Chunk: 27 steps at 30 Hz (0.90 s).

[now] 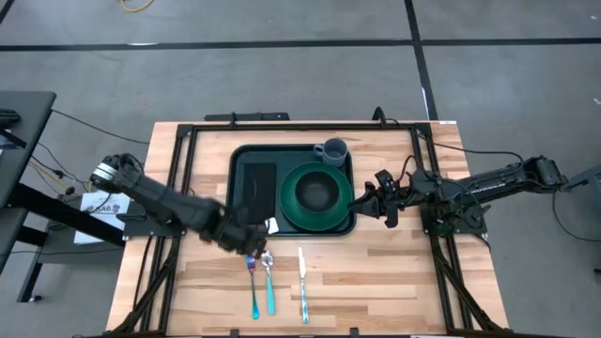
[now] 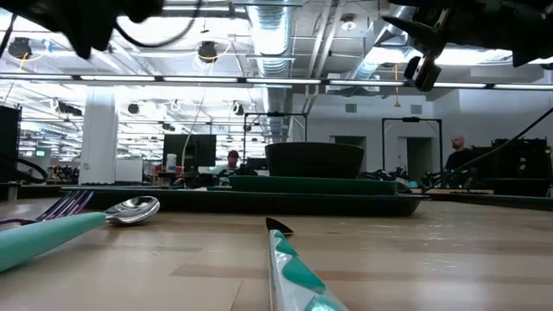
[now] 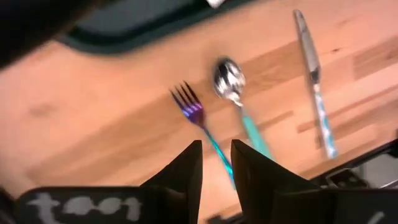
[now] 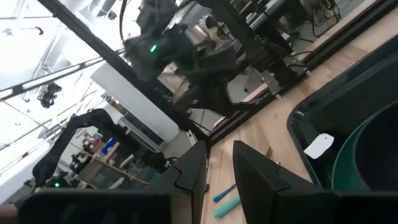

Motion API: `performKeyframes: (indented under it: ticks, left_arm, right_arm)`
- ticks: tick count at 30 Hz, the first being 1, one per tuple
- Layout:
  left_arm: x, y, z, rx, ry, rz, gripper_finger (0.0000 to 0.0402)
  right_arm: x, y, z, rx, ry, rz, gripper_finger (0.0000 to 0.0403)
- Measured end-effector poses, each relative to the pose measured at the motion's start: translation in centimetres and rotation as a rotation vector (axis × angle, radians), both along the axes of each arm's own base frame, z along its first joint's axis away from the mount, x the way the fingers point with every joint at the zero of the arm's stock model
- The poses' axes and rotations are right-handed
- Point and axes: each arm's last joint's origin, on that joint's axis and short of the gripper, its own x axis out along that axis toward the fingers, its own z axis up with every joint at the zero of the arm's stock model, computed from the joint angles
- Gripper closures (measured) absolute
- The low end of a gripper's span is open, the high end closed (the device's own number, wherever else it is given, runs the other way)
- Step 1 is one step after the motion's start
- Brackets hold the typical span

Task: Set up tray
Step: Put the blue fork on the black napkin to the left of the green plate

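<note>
The tray point(image 1: 246, 158) sits upper centre of the high view, long axis left to right. It holds a black napkin point(image 1: 259, 184), a green plate with a black bowl point(image 1: 315, 195) on it and a grey cup point(image 1: 331, 149). The left gripper point(image 1: 246, 241), at its lower-left corner, and the right gripper point(image 1: 369, 202), beside its right rim, both have fingers slightly parted, grasping nothing.

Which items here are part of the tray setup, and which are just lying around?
Part of the job:
tray
plate with a bowl on it
cup
black napkin
fork, spoon, knife on the table
left hand above the fork

Lying about:
white label beside the table
</note>
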Motion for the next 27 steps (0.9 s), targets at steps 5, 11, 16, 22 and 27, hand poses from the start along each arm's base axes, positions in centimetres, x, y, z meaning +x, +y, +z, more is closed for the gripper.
performKeyframes:
  ticks: [5, 11, 16, 22, 27]
  left_arm:
    - [0.0, -4.0, -1.0, 0.002, -0.076, 0.152, 0.0331]
    - [1.5, -7.8, -5.0, -0.061, -0.003, 0.131, 0.0331]
    - [2.2, -9.4, -7.9, -0.059, 0.061, 0.102, 0.0327]
    - [2.8, -10.0, -10.3, -0.035, 0.101, 0.148, 0.0291]
    - [3.0, -10.1, -11.5, -0.012, 0.132, 0.163, 0.0254]
  right_arm:
    - [0.0, 0.0, -0.1, -0.003, 0.009, -0.001, 0.0329]
    - [0.0, 0.0, -0.3, -0.004, 0.025, -0.002, 0.0329]
    - [0.0, 0.0, -0.3, -0.004, 0.03, -0.001, 0.0329]
    - [0.0, 0.0, -0.4, -0.005, 0.035, 0.0, 0.0329]
    - [0.0, 0.0, -0.4, 0.003, 0.038, 0.0, 0.0329]
